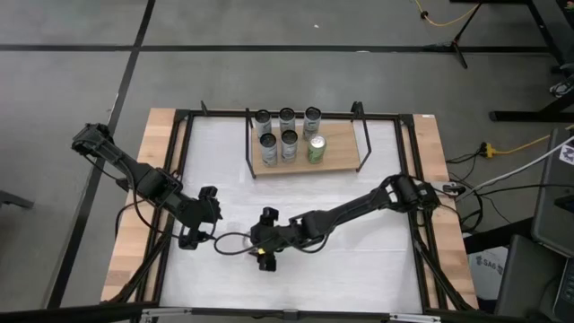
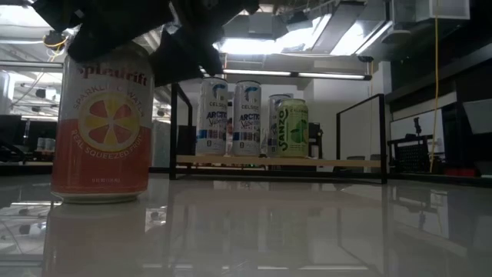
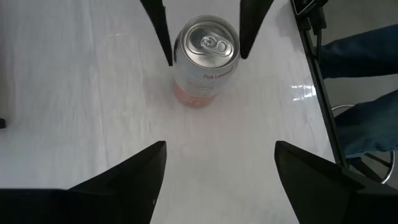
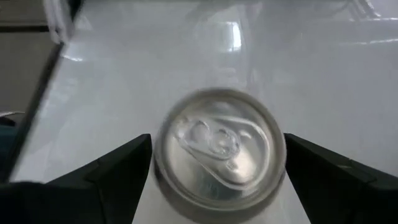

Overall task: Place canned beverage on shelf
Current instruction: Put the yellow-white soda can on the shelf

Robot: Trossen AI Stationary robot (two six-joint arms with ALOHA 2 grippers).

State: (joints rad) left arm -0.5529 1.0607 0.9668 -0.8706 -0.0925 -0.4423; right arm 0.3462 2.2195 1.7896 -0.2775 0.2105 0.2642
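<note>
A pink-and-orange pink lemonade sparkling-water can [image 2: 100, 123] stands upright on its base on the white table, near the front edge [image 1: 262, 258]. My right gripper [image 4: 217, 137] is open and hangs over it, pointing down, with one finger on either side of the can's top [image 3: 206, 40]. I see no touch. My left gripper [image 3: 221, 146] is open and empty, a short way to the can's left [image 1: 202, 231]. The light-wood shelf [image 1: 341, 154] at the far middle holds several cans, one of them green [image 1: 316, 148].
The shelf's black wire uprights [image 2: 382, 138] stand at its ends, with bare board right of the green can [image 2: 293, 129]. A black frame [image 1: 179, 161] runs round the table. A cable [image 1: 231, 240] lies between my grippers. A person's legs [image 3: 367, 93] show beyond the table's edge.
</note>
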